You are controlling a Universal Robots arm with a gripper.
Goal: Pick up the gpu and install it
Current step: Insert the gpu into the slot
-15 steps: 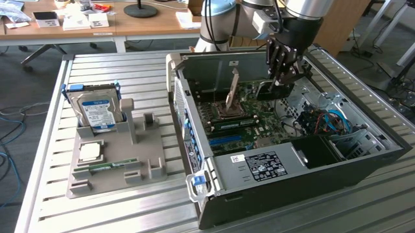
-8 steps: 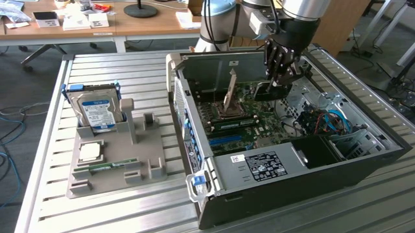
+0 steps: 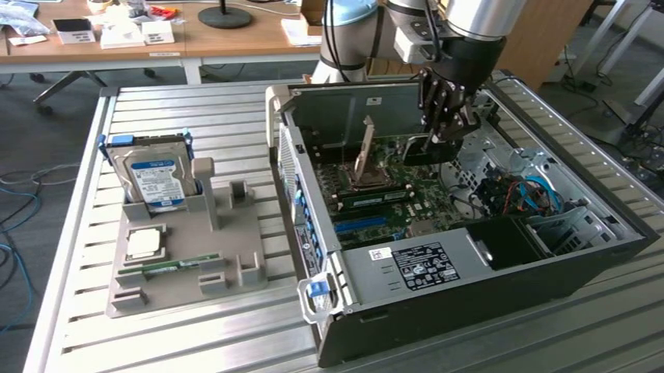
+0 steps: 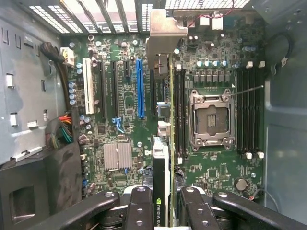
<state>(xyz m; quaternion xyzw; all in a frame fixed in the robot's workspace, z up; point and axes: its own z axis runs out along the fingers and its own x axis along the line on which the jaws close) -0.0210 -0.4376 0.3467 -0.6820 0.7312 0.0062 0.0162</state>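
Wrist view: one gpu (image 4: 159,189) gripped by the tool (image 4: 166,203) over one motherboard (image 4: 128,103).

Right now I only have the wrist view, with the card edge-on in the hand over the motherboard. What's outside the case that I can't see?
Observer: A grey parts holder sits on the slatted table, to the exterior view's left of the open case and apart from it.
Operator: Anything in the holder?
Observer: Yes, a hard drive stands upright at its far end, and a processor chip lies flat nearer the camera.
Operator: And how does the hand look from out there?
Observer: The hand hangs down inside the case from above, gripping the gpu, a dark slab just below it.
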